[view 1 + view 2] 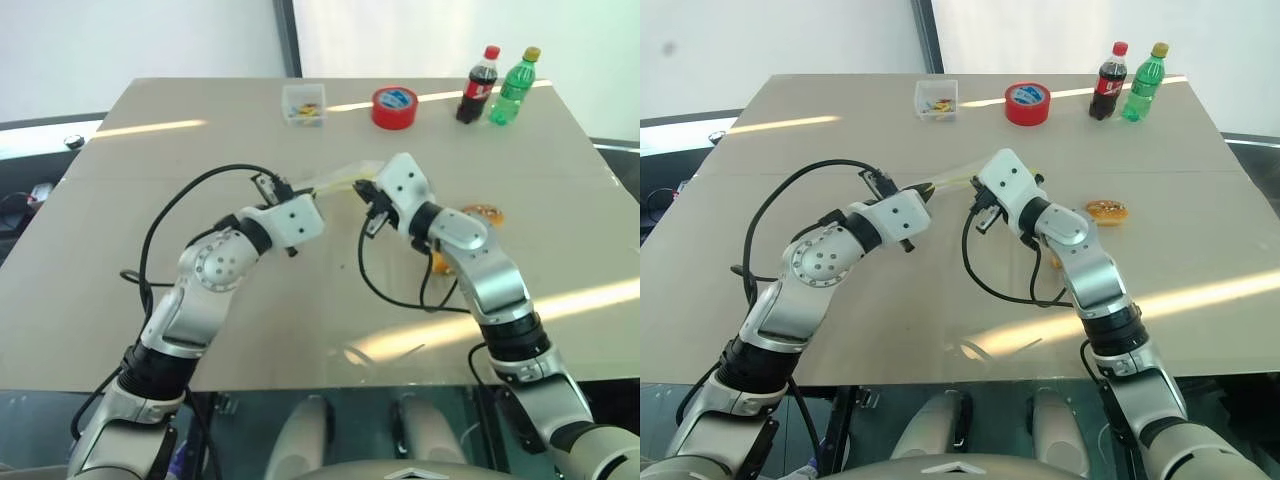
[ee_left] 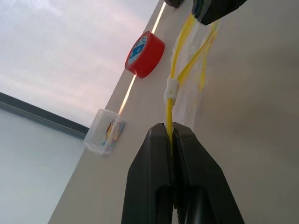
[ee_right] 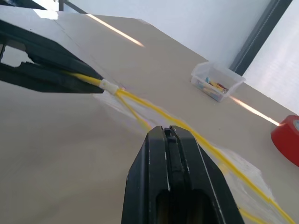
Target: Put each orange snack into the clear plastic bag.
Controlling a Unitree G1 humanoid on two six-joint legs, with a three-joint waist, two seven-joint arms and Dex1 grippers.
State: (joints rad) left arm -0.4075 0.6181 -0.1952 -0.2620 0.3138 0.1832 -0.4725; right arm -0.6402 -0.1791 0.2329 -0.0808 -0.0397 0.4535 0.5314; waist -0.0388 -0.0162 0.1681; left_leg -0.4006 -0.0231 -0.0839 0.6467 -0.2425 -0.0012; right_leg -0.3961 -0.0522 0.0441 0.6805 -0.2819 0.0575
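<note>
The clear plastic bag [image 1: 338, 179] hangs above the table, held by its yellow seal strip [image 2: 170, 88] in my left gripper. My left gripper [image 2: 171, 131] is shut on one end of the strip. My right gripper [image 3: 169, 132] is shut beside the bag, beyond where the strip splits in two. The left gripper [image 3: 51, 72] also appears in the right wrist view. One orange snack [image 1: 1106, 211], hot-dog-like, lies on the table to the right of my right arm. A second orange snack [image 1: 438, 263] peeks out from behind my right forearm.
At the table's far side stand a red tape roll [image 1: 394, 107], a small clear box of coloured bits [image 1: 303, 104], a cola bottle [image 1: 479, 85] and a green bottle [image 1: 514, 88]. Black cables loop beside both forearms.
</note>
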